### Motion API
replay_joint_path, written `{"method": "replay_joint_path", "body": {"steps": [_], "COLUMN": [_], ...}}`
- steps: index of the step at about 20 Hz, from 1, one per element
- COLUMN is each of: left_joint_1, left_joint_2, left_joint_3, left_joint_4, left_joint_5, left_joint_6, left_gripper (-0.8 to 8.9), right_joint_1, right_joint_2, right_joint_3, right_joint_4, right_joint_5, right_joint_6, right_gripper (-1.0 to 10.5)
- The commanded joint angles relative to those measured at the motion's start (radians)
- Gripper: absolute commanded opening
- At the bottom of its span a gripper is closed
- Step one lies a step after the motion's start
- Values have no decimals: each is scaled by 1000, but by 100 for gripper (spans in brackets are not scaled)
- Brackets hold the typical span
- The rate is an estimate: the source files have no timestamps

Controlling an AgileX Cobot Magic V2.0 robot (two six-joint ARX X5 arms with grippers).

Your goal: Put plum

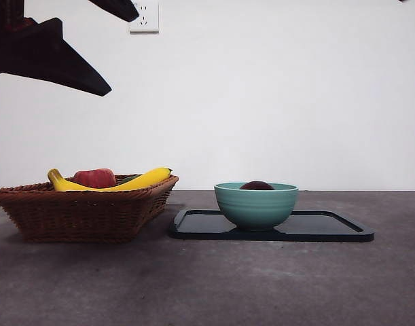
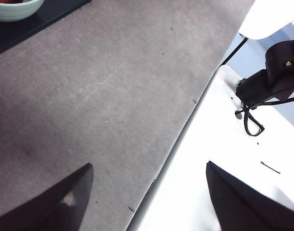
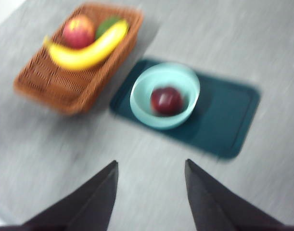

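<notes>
Plum in the bowl, both grippers empty and apart.

In the front view I saw the plum (image 1: 256,185) just showing above the rim of the teal bowl (image 1: 256,204), which stood on the dark tray (image 1: 329,227); beside the tray's edge sat the wicker basket (image 1: 81,214) with a banana (image 1: 125,182) and a red fruit (image 1: 95,178). In the left wrist view the left gripper (image 2: 147,202) hung with jaws spread, holding nothing, over the desk's edge, far from the bowl. In the right wrist view, blurred, the right gripper (image 3: 151,192) was also spread and empty, high above the desk with the plum lying inside the bowl. I judged the placing done, so a straight retreat upward, clear of bowl rim and basket, seemed best.
</notes>
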Motion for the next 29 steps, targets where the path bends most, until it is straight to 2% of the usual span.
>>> {"method": "replay_joint_path", "body": {"steps": [1, 3, 5, 22, 25, 27, 29], "left_joint_1": [-8, -8, -8, -8, -9, -9, -10], "left_joint_2": [5, 5, 5, 5, 5, 8, 36], "left_joint_3": [9, 9, 9, 9, 10, 16, 62], "left_joint_4": [5, 5, 5, 6, 27, 94, 137], "left_joint_5": [2, 2, 2, 2, 2, 0, -63], "left_joint_6": [9, 9, 9, 8, -19, -63, -92], "left_gripper": [374, 374, 374, 374, 373, 374, 377], "right_joint_1": [12, 14, 14, 14, 14, 14, 14], "right_joint_2": [-78, -145, -189, -216, -216, -216, -216], "right_joint_3": [-77, -157, -209, -237, -237, -237, -237], "right_joint_4": [6, 5, -3, -9, -9, -9, -9], "right_joint_5": [-57, -109, -124, -124, -124, -124, -124], "right_joint_6": [-9, -6, -2, 1, 1, 1, 1], "right_gripper": [221, 221, 221, 221, 221, 221, 221]}}
